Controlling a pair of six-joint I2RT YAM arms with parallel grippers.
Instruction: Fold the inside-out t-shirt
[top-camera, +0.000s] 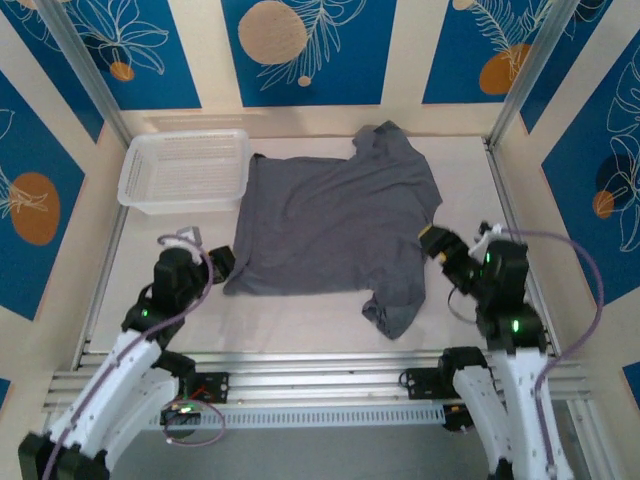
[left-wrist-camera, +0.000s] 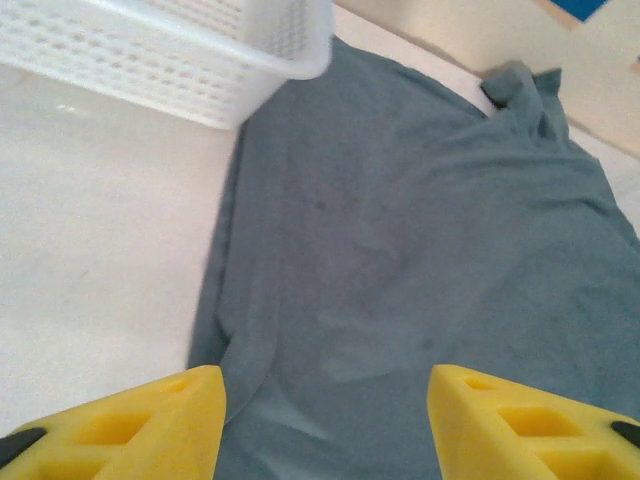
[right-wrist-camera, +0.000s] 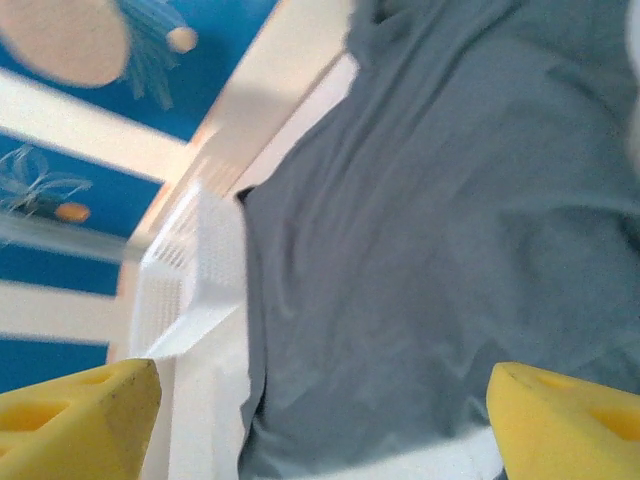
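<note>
Tabletop (top-camera: 300, 315) holds the t-shirt (top-camera: 335, 215) spread out beside the basket (top-camera: 185, 203) (both pairs of jaws apart).

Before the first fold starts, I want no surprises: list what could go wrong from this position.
1. The basket sits close against the t-shirt's far left corner; lifting that side may drag it.
2. The near sleeve lies bunched and the far sleeve is crumpled by the wall, so folds may trap wrinkles.
3. The left fingers are open over the shirt's near left edge; closing there might catch just one layer.
</note>
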